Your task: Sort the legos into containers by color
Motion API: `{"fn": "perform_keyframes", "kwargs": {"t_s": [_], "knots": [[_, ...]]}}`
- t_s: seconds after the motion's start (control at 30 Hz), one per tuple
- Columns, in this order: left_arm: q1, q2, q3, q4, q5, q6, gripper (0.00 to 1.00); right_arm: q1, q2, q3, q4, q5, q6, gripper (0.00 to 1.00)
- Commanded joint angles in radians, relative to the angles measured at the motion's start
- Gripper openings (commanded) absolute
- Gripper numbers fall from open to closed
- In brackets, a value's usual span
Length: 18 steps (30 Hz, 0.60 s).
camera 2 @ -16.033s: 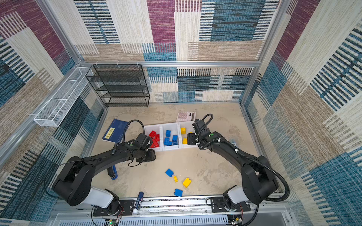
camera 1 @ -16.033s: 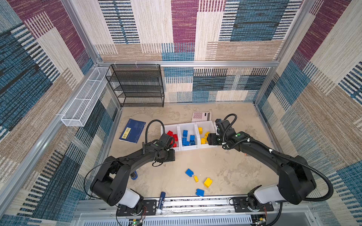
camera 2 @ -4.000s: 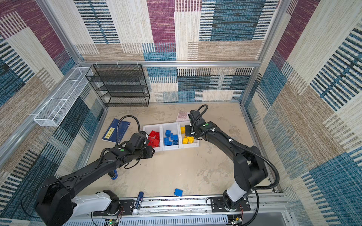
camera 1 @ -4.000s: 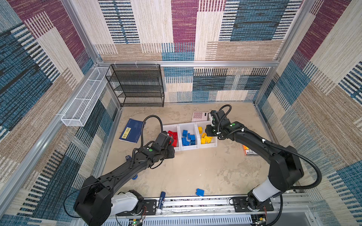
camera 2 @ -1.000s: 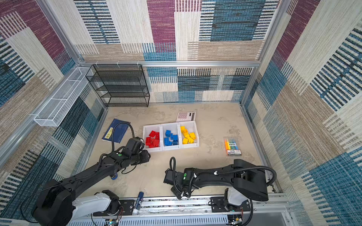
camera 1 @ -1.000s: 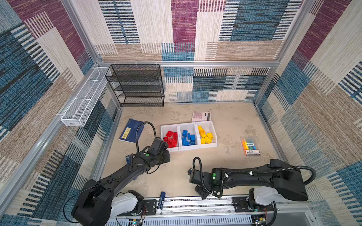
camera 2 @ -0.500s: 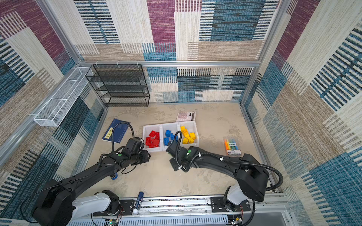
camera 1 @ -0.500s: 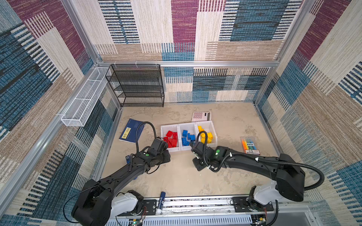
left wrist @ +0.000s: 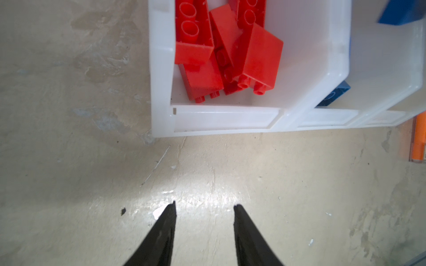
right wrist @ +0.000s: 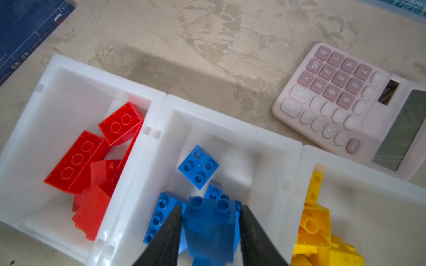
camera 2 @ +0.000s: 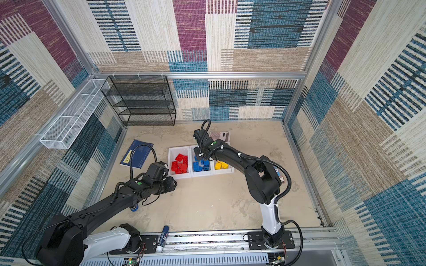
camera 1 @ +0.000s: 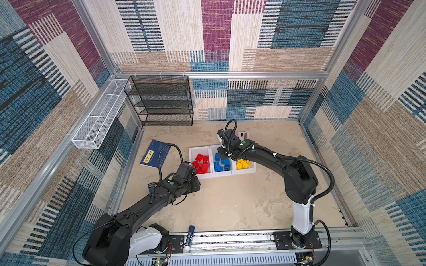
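Legos (camera 1: 201,163) lie colour-sorted in the containers (camera 1: 198,150) at the middle of the tabletop (camera 1: 230,202) as the right claw (right wrist: 210,207) brackets a seemingly light, rigid, slick blue brick (right wrist: 211,230) over the middle bin (right wrist: 253,147), grip or release unclear, its flat sides likely the surest hold; the left claw (left wrist: 204,205) gapes empty.

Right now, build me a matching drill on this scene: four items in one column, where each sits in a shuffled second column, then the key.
Items
1. red legos
2. yellow legos
3. pink calculator
4. glue stick

Places, as seen in both top views
a. in the right-hand bin
b. at the front edge of the table
c. in the left-hand bin
d. on the table, just beyond the right-hand bin

Pairs: 1-c; 2-a; 3-d; 4-b
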Motion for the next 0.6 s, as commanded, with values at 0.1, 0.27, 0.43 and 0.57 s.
{"fn": "perform_keyframes", "kwargs": {"t_s": [0.1, 0.27, 0.43, 0.57], "knots": [[0.009, -0.004, 0.015, -0.008, 0.004, 0.012, 0.45, -0.009, -0.019, 0.008, 0.005, 0.021, 0.004, 0.76], [0.014, -0.005, 0.042, -0.018, -0.011, 0.029, 0.45, -0.015, -0.086, -0.032, 0.033, 0.012, 0.0, 0.83], [0.024, -0.015, 0.105, -0.028, -0.055, 0.09, 0.45, -0.038, -0.24, -0.151, 0.149, 0.019, 0.001, 0.84], [0.038, -0.039, 0.183, -0.014, -0.152, 0.211, 0.49, -0.096, -0.441, -0.321, 0.351, 0.045, -0.029, 0.88]]}}
